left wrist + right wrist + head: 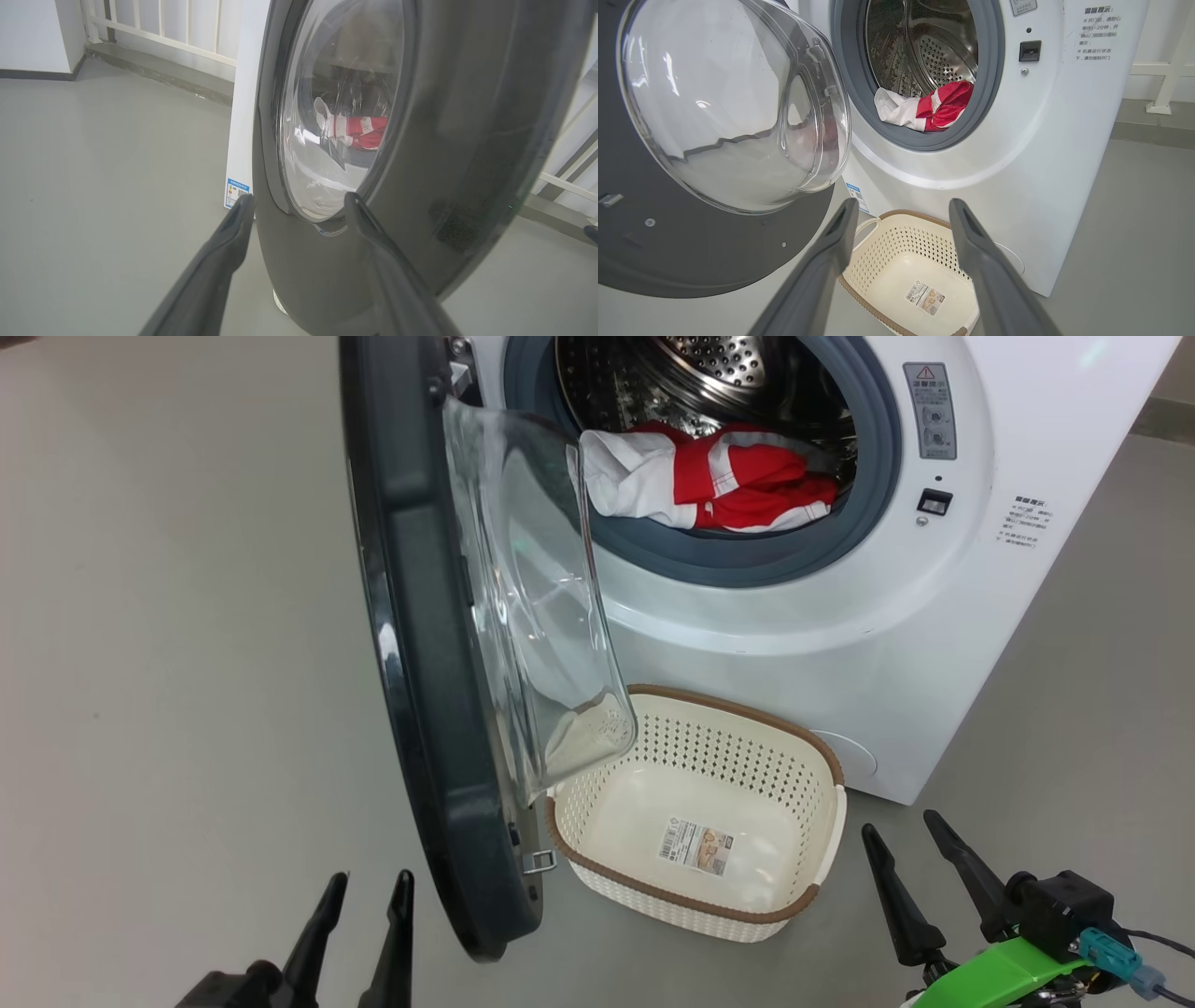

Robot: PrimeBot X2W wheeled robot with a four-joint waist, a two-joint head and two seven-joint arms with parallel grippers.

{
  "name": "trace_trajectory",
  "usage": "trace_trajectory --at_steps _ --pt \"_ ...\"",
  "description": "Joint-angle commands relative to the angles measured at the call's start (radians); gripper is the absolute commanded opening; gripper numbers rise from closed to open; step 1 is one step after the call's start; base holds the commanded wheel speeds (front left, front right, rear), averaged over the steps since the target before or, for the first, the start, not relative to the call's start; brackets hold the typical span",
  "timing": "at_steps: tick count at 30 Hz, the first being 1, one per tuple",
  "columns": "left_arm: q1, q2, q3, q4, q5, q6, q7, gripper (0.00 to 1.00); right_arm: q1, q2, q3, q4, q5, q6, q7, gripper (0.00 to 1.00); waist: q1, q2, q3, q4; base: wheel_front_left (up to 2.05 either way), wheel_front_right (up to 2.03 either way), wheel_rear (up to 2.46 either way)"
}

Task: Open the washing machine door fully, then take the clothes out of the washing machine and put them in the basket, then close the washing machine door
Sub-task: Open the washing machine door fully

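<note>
There is one big white boxy front-loading washing machine point(840, 644), with one round, black-rimmed, clear-glass washing machine door point(420, 663). One small cream perforated plastic basket point(719, 751) carries one paper label point(695, 846). There is one heap of red-and-white fabric clothes point(738, 481); how many garments cannot be told. Two dark two-fingered tools: the left tool point(372, 875) and the right tool point(899, 821).

the door point(420, 663) is running off the head view's top edge, and its glass point(532, 616) is covering the left corner of the basket point(747, 714). the clothes point(728, 481) are dipping behind the gasket point(747, 560), their lower part hidden. print on the washer point(840, 644) and on the basket's label point(695, 845) is showing too small to read.
</note>
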State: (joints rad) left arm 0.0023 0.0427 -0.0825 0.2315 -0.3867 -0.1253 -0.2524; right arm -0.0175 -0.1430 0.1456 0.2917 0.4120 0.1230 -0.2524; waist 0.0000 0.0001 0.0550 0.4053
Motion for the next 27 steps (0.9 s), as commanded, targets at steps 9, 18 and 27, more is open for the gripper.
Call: trace_trajectory --at_steps 9,18,27 --pt "-0.046 0.008 0.100 -0.111 -0.004 -0.005 -0.009 0.00 -0.013 -0.001 0.009 -0.027 -0.022 0.008 -0.009 1.00 0.0000 -0.0001 0.007 -0.002 0.00 0.00 0.00" --pt "-0.095 0.008 0.168 -0.372 -0.058 0.002 -0.009 0.00 -0.018 -0.002 0.008 -0.035 -0.026 0.008 -0.009 1.00 0.0000 -0.0001 0.015 -0.002 0.00 0.00 0.00" --pt "-0.084 0.008 -0.083 -0.542 -0.025 -0.005 -0.009 0.00 -0.031 -0.001 0.006 -0.045 -0.030 0.008 -0.009 1.00 0.0000 -0.0001 0.031 -0.009 0.00 0.00 0.00"
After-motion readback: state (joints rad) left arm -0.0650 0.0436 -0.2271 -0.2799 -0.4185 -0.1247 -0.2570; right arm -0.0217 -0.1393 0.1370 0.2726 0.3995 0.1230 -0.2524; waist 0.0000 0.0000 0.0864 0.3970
